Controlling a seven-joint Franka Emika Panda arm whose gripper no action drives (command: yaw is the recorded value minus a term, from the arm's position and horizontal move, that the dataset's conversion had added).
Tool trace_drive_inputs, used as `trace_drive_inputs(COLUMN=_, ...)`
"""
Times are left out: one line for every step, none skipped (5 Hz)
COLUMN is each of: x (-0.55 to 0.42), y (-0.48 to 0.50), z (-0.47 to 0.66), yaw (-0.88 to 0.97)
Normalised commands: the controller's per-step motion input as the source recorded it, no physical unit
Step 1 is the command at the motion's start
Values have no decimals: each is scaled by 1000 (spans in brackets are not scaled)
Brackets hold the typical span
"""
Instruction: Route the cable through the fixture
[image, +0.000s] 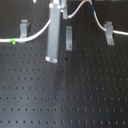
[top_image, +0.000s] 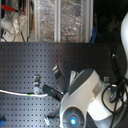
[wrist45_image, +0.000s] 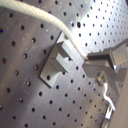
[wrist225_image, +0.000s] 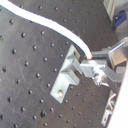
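The gripper (image: 65, 13) is pinching the cable (image: 35, 33) up near the top of the first exterior view, and both wrist views are showing why: the fingertips (wrist225_image: 100, 64) are pressed together on the cord above the middle fixture (wrist225_image: 69, 71), seemingly so that the held stretch can be steered down into the slot rather than dragged from far away. The grip is sitting above the clip — close enough, I judge, to be keeping the short free length stiff and aimed. In the first exterior view the cable is running across the black pegboard (image: 65, 90) from the first exterior view's left, passing the left fixture (image: 23, 30), rising to the gripper, then arching over and falling toward the right fixture (image: 108, 34) before leaving at the first exterior view's right edge. Whether it is truly seated in either outer clip is too blurred to tell. In the first wrist view the cord is held up in the air, clear of the middle fixture (wrist45_image: 58, 61), not down between its prongs, so the routing there is looking unfinished. The cable itself is appearing thin, white and limp — it is sagging in soft curves — with a small green mark (image: 13, 41) near the left clip and a blue mark (image: 93, 7) on the arch.
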Motion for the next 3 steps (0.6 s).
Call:
trace_drive_inputs(x=29, y=-7, z=0, yaw=0)
trace_drive_inputs(x=-31, y=9, z=123, yaw=571)
trace_drive_inputs(x=-49, y=17, z=103, yaw=940)
